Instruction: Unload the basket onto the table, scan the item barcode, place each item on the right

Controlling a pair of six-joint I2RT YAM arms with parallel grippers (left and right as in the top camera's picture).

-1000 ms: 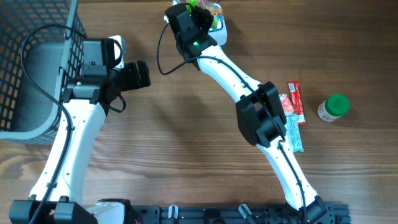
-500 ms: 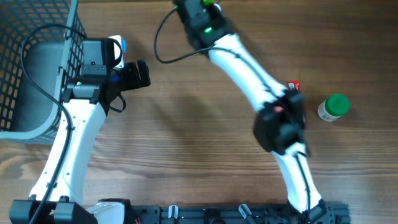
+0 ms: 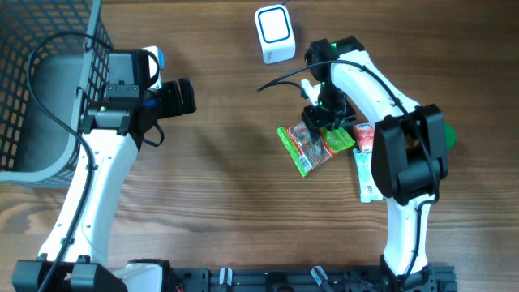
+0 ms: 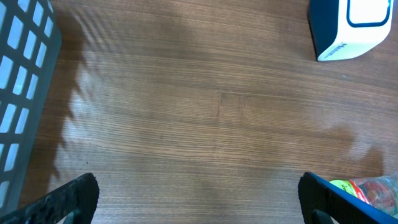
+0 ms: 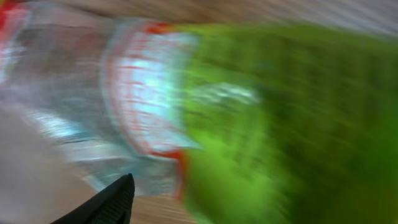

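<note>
Overhead looks straight down on the bench [image 3: 219, 203]. Left wrist cam shares the scanner [image 4: 354, 28], ahead of the left claw [image 4: 199, 200], with overhead; right wrist's blurry, pressed near the bag [image 5: 267, 124].

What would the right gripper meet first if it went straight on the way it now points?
Most likely the green snack packet, which fills its wrist view just ahead; blur hides the gap.

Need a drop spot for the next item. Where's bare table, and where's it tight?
Free: the wide stretch of table between the left gripper and the green snack packet, below the scanner; also the top right corner. Crowded: around the right gripper, where the other packets lie beside the green one.
</note>
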